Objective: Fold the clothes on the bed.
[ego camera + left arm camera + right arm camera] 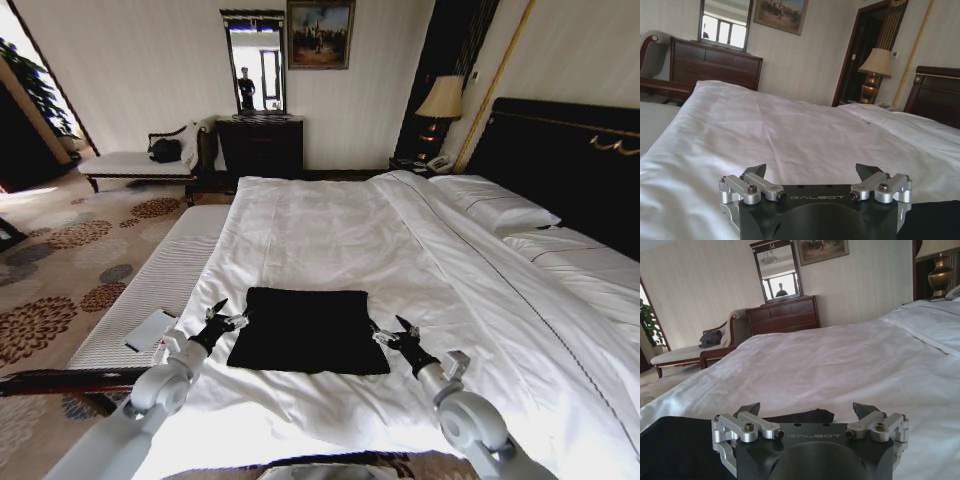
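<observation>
The clothes (308, 330) lie as a flat black rectangle on the white bed (330, 230), near its foot. My left gripper (222, 313) hovers open just off the rectangle's left edge. My right gripper (393, 330) hovers open at its right edge. The left wrist view has the left gripper (812, 171) open with nothing between its fingers (760, 171), and black cloth (935, 220) lies beside it. In the right wrist view the right gripper (806, 409) is open, with the black cloth (675, 445) to one side and a corner of it just past the fingers (749, 409).
A white-cushioned bench (160, 280) runs along the bed's left side with a flat item (150, 330) on it. Pillows (500, 205) and a dark headboard (570, 160) are at the right. A dresser (260, 140), chaise (130, 165) and lamp (440, 100) stand at the far wall.
</observation>
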